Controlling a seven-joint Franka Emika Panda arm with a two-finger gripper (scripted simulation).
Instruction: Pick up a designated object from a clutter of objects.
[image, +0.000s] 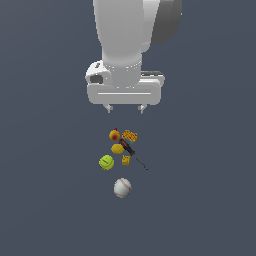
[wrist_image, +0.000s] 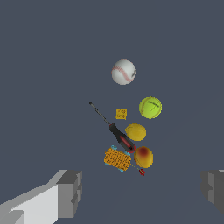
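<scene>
We should bring the claw (image: 125, 108) down squarely over the brick (image: 126, 160), clearing the screwdriver (image: 131, 151) shaft beside it. Claw fingers stand wide apart, empty, well above the worktop (image: 45, 200). Brick sits between tennis ball (image: 106, 162) and screwdriver, near the yellow fruit (image: 117, 148).

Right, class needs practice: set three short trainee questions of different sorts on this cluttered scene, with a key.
1. True or false: the gripper holds the toy brick.
2. Which ball lies beside the brick? A) green tennis ball B) white baseball
3. Fill in: the black-and-red screwdriver lies between the yellow fruit and the orange ____ piece.

Key
1. False: the jaws are open, above the clutter, and the brick lies on the floor.
2. A
3. grid
</scene>
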